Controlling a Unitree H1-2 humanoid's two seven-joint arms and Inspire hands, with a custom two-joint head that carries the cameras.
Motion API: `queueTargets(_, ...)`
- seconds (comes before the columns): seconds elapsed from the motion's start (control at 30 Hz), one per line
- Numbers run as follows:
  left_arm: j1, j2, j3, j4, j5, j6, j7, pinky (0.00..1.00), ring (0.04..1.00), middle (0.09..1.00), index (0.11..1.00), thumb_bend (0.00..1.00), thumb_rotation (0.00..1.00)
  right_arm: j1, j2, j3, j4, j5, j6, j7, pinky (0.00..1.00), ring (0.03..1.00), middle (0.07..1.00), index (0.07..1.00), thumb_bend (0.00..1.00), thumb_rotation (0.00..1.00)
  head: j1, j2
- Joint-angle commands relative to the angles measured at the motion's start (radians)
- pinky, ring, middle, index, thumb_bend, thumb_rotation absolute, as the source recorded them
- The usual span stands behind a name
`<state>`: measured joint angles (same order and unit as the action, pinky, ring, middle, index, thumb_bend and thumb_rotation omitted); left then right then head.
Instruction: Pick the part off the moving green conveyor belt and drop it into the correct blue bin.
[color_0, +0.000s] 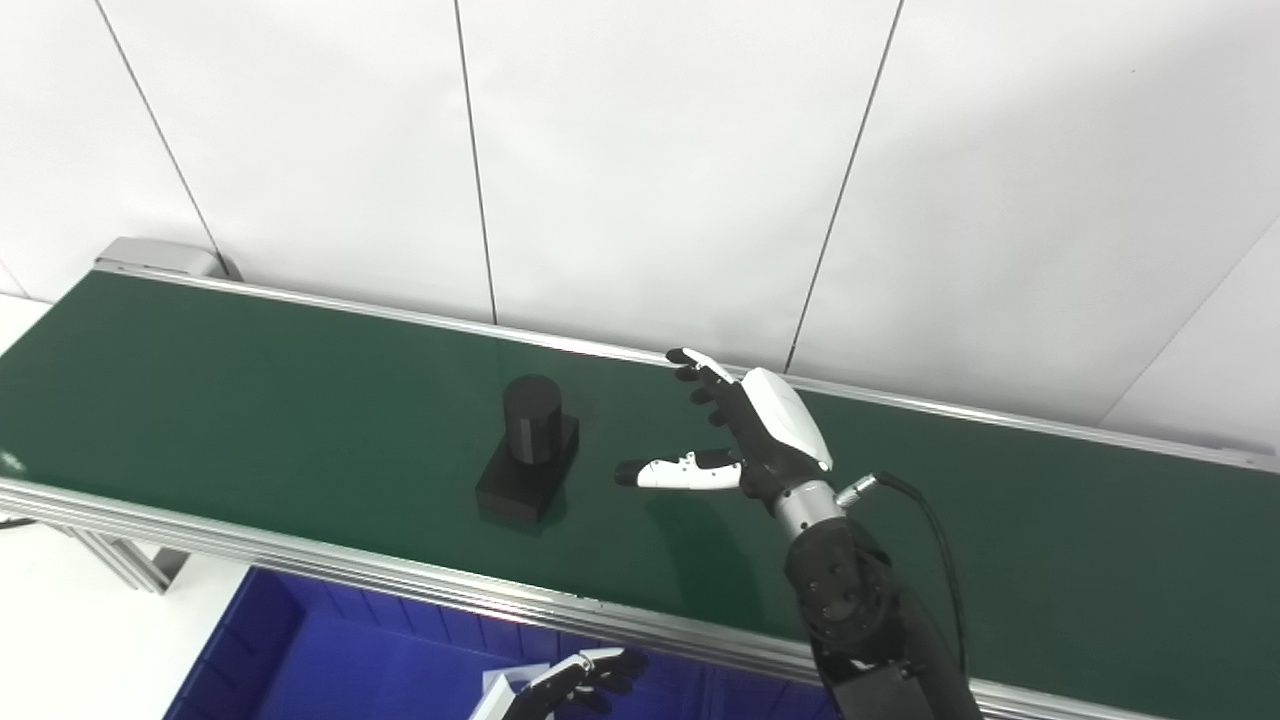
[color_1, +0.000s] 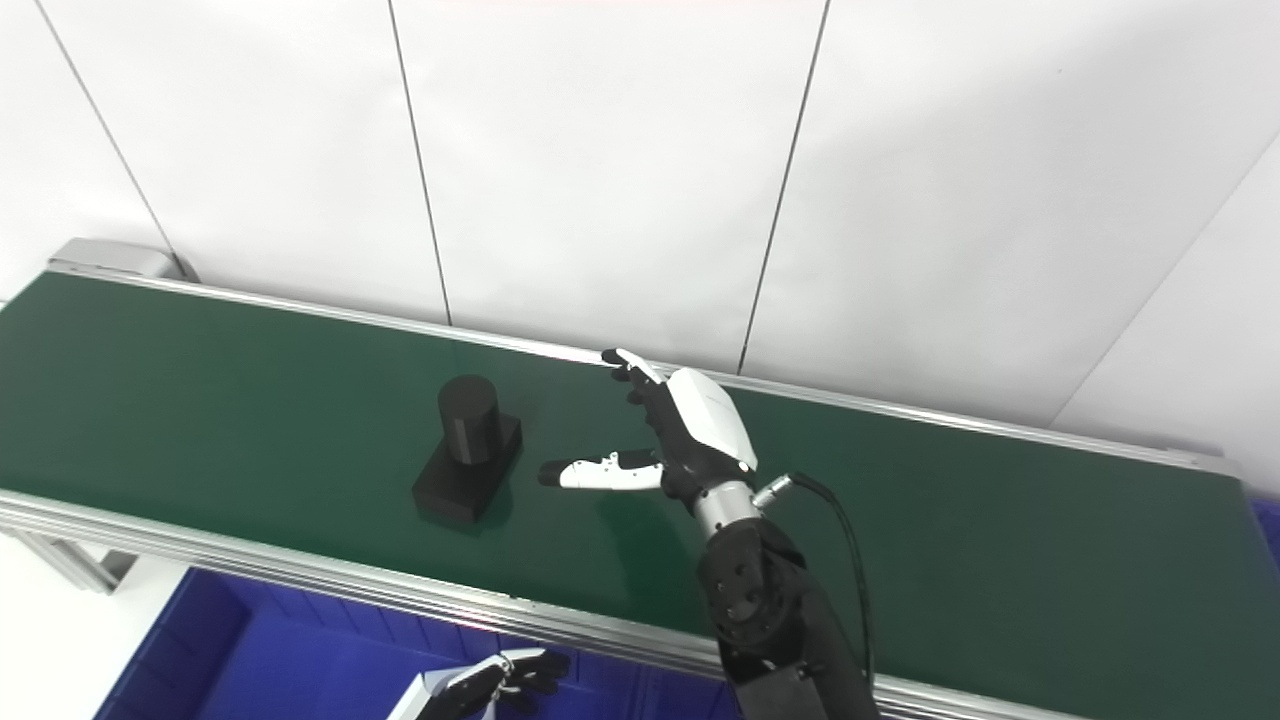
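A black part, an upright cylinder on a rectangular base, stands on the green conveyor belt; it also shows in the right eye view. My right hand is open above the belt, just right of the part, thumb pointing toward it, not touching it. My left hand is low at the bottom edge, over the blue bin, fingers curled and holding nothing I can see.
The belt has aluminium rails along front and back. A white panelled wall rises behind it. A cable loops from my right wrist. A second blue bin edge shows at far right.
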<state>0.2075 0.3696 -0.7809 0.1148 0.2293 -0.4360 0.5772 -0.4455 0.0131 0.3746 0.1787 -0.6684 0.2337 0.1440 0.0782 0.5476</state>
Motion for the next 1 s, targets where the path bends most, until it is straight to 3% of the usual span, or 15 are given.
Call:
queueTargets(0.0,-0.013,-0.002,-0.005,-0.022,0.014,-0.034,0.023,0.6,0.701,0.763,0.768,1.0,0.43,-0.056,0.021,0.01,0.006,0.004,-0.035,-0.032,0.69,0.786,0.852,0.892,0.92,0.53,0.002,0.0)
queueTargets(0.37,-0.017,-0.006,-0.012,-0.018,-0.026,-0.034,0.0,0.59,0.713,0.78,0.769,1.0,0.39,-0.121,0.031,0.06,0.106,-0.002,-0.036,-0.057,0.73,0.809,0.861,0.886,0.91,0.54,0.001,0.0)
queueTargets(0.97,-0.024,-0.014,-0.023,-0.009,-0.003,-0.034,0.028,0.6,0.714,0.775,0.778,1.0,0.39,-0.217,0.091,0.113,0.33,0.021,-0.075,-0.127,0.76,0.843,0.891,0.897,0.92,0.53,0.006,0.007)
